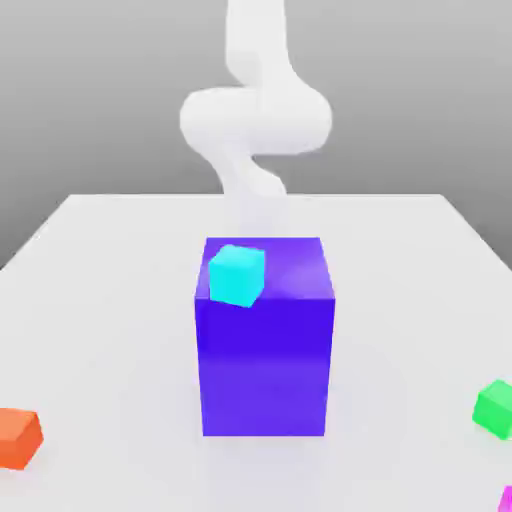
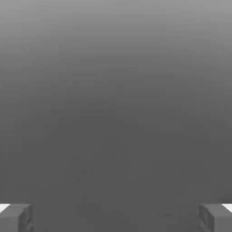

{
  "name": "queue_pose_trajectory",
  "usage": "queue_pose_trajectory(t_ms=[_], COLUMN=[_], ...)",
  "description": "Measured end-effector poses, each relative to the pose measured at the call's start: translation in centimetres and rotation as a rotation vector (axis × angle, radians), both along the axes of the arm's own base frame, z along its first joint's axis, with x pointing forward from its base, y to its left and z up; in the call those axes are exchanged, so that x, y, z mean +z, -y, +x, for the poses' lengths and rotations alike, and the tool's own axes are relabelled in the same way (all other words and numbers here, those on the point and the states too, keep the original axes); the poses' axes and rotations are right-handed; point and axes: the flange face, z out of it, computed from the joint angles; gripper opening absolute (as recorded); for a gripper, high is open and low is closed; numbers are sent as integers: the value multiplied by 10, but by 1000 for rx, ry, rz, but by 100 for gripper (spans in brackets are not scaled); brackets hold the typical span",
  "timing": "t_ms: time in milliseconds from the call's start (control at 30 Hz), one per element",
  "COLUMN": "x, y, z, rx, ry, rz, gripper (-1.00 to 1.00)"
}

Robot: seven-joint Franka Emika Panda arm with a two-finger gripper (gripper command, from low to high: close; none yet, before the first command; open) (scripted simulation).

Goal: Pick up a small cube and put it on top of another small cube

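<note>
Grey fingers on the tool (image 2: 116, 218) are spread wide apart, nothing between them and nothing touched. Big purple block (image 1: 265, 350) sits mid-bench (image 1: 130, 300), pretty much in the way between the white arm (image 1: 255, 120) and the front, with a cyan cube (image 1: 237, 276) at its top. Over at the exterior view's right there's the green cube (image 1: 495, 409), magenta cube (image 1: 506, 500) nearer the camera and cut by the frame, orange cube (image 1: 18, 438) far left.

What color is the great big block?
The big block is bluish purple. You see it best in the exterior view.
</note>
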Motion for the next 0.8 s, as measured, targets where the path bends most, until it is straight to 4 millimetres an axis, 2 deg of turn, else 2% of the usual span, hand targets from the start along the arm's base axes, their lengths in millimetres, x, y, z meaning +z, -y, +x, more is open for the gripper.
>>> queue_pose_trajectory(t_ms=[200,400,600,800], x=[-65,-142,-231,-327], y=[-44,-92,-145,-195], z=[70,123,156,170], rx=[-40,-73,-97,-131], ry=[-136,-263,-389,-514], rz=[14,26,38,54], gripper=[0,0,0,0])
